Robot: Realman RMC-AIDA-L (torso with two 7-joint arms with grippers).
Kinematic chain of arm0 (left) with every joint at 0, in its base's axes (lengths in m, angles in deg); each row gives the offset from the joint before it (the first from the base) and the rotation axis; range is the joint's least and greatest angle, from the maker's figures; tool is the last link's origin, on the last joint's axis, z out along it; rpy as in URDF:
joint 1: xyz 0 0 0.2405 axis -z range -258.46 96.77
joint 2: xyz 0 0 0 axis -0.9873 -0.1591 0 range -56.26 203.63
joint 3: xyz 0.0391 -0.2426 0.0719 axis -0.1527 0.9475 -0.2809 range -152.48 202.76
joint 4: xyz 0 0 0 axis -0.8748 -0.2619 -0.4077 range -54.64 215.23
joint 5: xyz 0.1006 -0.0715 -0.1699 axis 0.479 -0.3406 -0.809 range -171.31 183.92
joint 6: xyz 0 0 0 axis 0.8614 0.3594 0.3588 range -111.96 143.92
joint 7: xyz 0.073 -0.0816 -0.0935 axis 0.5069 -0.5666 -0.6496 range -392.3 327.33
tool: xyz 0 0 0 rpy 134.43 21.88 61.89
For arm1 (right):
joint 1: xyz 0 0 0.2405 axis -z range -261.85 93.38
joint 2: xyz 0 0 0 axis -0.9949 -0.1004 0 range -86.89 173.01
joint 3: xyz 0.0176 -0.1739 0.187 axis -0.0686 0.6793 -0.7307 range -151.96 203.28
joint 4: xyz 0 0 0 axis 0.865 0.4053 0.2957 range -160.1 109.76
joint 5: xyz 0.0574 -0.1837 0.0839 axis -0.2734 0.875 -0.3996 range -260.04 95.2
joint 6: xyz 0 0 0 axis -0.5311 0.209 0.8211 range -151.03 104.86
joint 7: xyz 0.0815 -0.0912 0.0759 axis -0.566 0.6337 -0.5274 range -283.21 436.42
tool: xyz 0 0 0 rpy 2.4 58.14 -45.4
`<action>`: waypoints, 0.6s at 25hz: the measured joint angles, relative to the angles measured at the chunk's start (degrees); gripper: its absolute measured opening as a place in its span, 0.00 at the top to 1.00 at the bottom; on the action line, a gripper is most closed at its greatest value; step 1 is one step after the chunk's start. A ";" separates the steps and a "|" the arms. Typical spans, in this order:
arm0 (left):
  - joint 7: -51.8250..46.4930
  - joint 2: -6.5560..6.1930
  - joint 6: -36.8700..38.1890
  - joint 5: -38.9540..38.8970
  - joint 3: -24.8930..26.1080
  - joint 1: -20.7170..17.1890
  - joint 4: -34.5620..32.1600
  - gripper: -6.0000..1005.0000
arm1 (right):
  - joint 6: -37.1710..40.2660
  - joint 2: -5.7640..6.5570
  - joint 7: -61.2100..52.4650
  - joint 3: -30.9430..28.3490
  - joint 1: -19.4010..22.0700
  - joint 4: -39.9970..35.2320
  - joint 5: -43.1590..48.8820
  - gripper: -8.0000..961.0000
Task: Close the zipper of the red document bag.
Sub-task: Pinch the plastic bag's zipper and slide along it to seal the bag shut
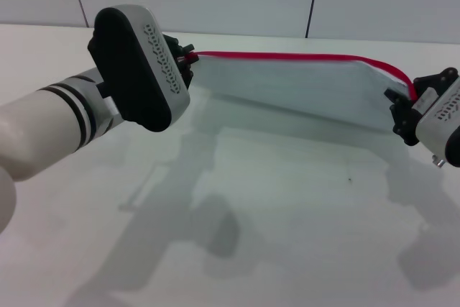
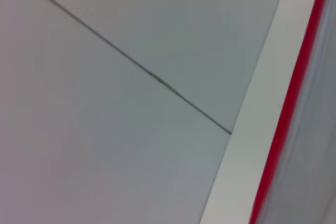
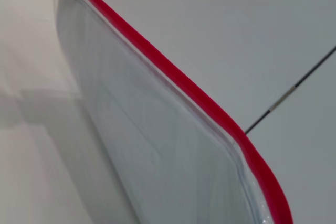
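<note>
Bag [image 1: 302, 88] between both claws.

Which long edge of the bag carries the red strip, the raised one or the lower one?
The raised edge: the thin red zipper strip tops the translucent pale blue-grey plastic document bag, stretched between the left gripper and right gripper; the lower edge is plain.

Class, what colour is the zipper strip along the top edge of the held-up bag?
Bright red zipper strip; the right wrist view shows it best.

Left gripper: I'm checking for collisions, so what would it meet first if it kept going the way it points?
Probably the bag itself: the left gripper points along the red zipper towards the right gripper.
</note>
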 joint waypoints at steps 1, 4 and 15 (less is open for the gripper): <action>-0.12 0.00 -0.26 0.06 0.06 -0.21 0.00 0.91 | -0.10 0.00 -0.14 -0.17 -0.01 0.21 0.00 0.94; -0.19 0.00 -0.67 0.08 0.12 -0.36 0.00 0.91 | -0.19 0.02 -0.43 -0.88 -0.06 0.54 0.00 0.94; -0.29 0.00 -1.07 -0.03 0.19 -0.40 0.28 0.91 | -1.62 0.02 -0.55 -1.82 -0.52 2.70 -0.01 0.92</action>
